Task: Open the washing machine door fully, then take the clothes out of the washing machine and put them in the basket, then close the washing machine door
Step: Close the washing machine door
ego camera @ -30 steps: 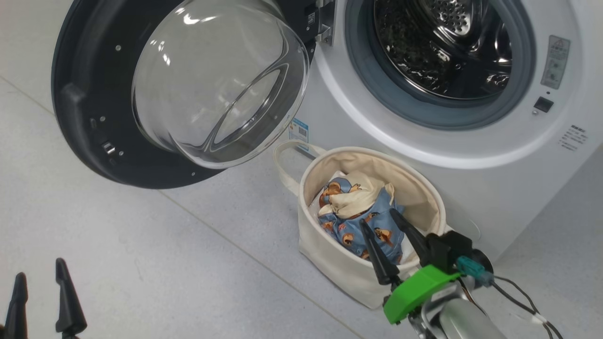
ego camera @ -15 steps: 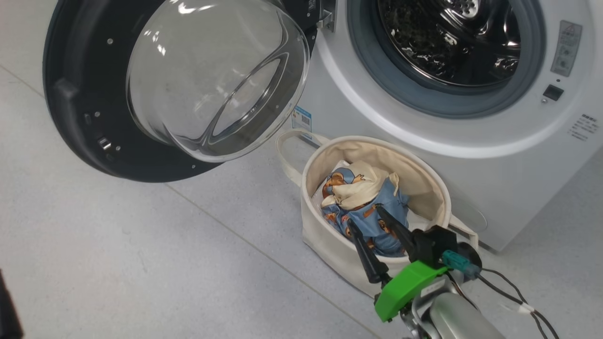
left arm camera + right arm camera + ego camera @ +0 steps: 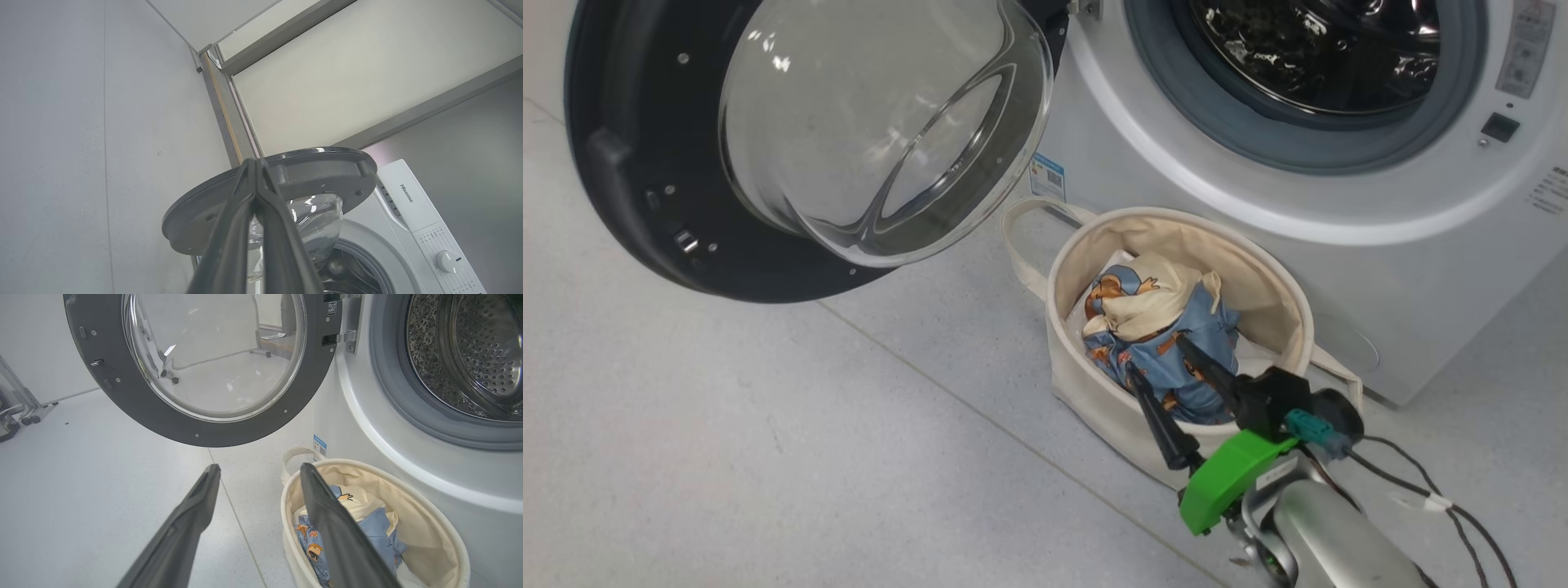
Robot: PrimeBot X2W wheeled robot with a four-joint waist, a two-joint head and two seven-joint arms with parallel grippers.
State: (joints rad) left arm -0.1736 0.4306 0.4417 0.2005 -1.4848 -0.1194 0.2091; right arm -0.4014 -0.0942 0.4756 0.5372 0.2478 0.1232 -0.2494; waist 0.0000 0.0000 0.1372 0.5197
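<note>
washing machine door [image 3: 613, 188] hangs wide open, its dark rim just beyond the pressed-together tips of the left gripper [image 3: 255, 163]. clothes [image 3: 1152, 302] lie in the basket [image 3: 1094, 408], under the spread jaws of the right gripper [image 3: 1156, 354]. i'd push the rim's outer side steadily until it latches.

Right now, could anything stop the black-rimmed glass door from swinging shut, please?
Nothing visible in the door's swing; the cream canvas basket and the open right tool appear lower, before the white washing machine.
</note>
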